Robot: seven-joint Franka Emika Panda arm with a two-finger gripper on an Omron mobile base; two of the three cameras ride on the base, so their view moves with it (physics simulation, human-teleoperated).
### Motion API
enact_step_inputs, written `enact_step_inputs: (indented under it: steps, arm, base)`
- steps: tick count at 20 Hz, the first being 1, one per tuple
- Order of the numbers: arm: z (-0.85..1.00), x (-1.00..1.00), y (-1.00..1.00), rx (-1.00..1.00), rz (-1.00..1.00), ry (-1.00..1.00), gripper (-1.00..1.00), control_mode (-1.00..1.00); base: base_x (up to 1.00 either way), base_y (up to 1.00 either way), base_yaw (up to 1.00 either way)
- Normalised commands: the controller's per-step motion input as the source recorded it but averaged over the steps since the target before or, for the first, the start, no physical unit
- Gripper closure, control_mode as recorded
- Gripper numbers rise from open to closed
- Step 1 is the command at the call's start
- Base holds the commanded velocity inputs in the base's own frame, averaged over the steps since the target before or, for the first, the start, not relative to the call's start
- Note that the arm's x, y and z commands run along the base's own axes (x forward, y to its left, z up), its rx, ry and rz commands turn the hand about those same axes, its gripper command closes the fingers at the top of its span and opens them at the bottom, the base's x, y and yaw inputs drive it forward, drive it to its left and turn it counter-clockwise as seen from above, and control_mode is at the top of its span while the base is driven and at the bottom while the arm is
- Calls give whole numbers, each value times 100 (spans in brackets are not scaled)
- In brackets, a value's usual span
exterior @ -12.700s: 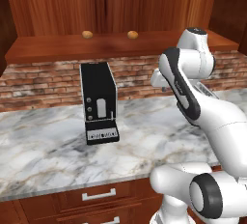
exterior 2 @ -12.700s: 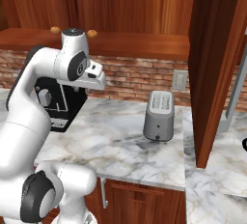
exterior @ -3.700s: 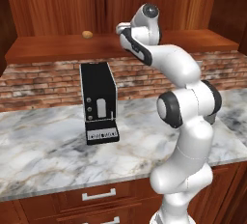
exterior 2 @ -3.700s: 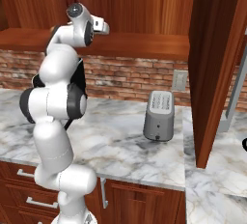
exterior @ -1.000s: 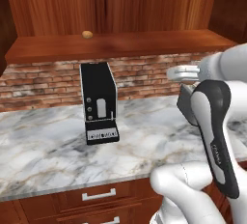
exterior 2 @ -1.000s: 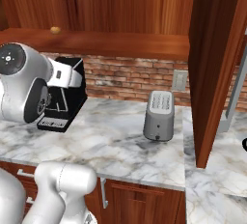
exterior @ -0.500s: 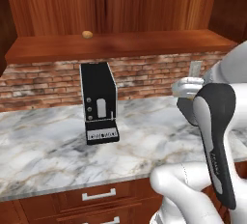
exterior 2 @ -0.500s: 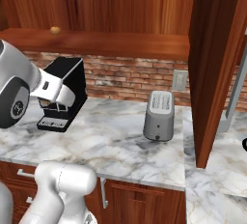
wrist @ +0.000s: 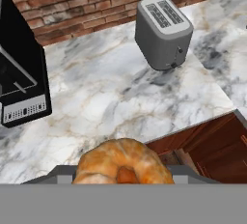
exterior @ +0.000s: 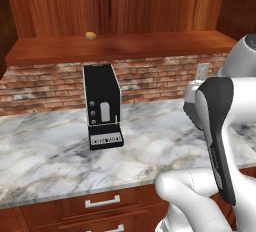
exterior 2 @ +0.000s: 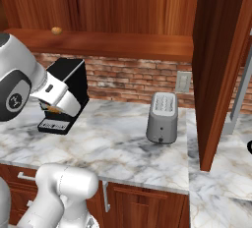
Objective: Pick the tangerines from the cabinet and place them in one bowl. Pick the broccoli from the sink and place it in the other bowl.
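Marble counter (wrist: 120, 97) bare between coffee machine (wrist: 19, 78) and toaster (wrist: 161, 30), fingers pinching a pastry (wrist: 123, 165) above its front edge

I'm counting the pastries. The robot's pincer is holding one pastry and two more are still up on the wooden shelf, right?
Not quite. One pastry, not two, sits on the cabinet shelf: the left base view shows that single pastry on the shelf above the coffee machine. The rest is right: in the hand view the pincer holds a pastry.
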Motion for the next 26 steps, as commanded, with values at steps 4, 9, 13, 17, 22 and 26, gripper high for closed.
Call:
enact_step_inputs:
  steps: [4, 9, 13, 17, 22, 26]
  arm:
    - [-12, -15, 0, 0, 12, 1, 100, -100]
    - [-9, -20, 0, 0, 22, 1, 100, -100]
    - [-4, -6, 0, 0, 8, 4, 100, -100]
    - [0, 0, 0, 0, 0, 0, 100, -100]
    - [0, 0, 0, 0, 0, 0, 100, -100]
    - [0, 0, 0, 0, 0, 0, 100, 100]
  base:
    - [0, 0, 0]
    - [0, 0, 0]
    - [0, 0, 0]
    - [0, 0, 0]
    - [0, 0, 0]
    - [-2, 0, 0]
